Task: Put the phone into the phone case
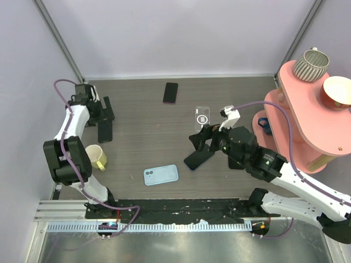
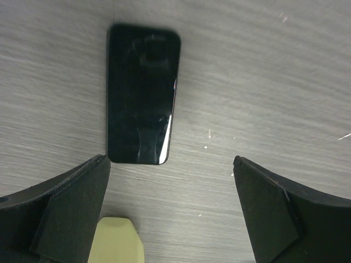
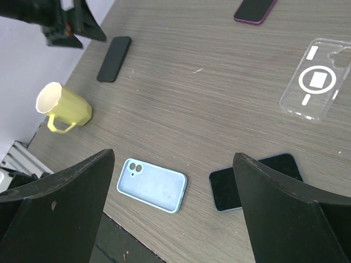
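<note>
Left wrist view puts the phone (image 2: 142, 93) on the surface (image 2: 263, 82), screen up, just ahead of my left hand (image 2: 170, 170) and off toward its left finger. That hand is released, holding nothing. The phone's long axis runs straight away from the fingers, so I'd shift forward and left until both long edges sit between them, then lower and clench gently. The case (image 1: 202, 116) lies just beyond my released right hand (image 1: 203, 139).

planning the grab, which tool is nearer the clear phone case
right. right tool hovers close beside the clear phone case; left tool is far off, by the all-black phone
</note>
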Controlling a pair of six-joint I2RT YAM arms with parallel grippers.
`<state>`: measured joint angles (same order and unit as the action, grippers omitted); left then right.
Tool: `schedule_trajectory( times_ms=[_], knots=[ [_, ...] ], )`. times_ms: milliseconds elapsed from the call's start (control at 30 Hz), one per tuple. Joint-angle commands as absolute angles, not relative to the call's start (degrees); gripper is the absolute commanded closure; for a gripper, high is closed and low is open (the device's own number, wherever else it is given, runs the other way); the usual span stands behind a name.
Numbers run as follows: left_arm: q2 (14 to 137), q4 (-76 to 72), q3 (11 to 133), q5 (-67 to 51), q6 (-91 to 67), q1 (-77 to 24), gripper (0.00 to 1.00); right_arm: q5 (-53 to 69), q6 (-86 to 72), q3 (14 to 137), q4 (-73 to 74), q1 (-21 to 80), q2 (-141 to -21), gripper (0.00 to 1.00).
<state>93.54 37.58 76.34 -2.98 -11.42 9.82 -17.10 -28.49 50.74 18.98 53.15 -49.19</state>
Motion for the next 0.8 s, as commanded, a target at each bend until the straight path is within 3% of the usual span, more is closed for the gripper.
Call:
schedule_trajectory(
  times_ms=[0,600,767],
  knots=[
    [97.3,36.6,75.7,-7.0,-8.9,10.6,0.00,-15.2,-26.0,51.6,16.2,53.2,-46.1,0.05],
    [109.7,34.5,78.5,2.1,-7.2,11.7,0.04,-14.7,-26.0,50.0,16.8,53.2,-43.8,0.05],
    [110.6,34.5,78.3,1.8,-7.4,11.7,0.10,-15.0,-25.8,49.9,17.1,53.2,-43.5,0.05]
  ],
)
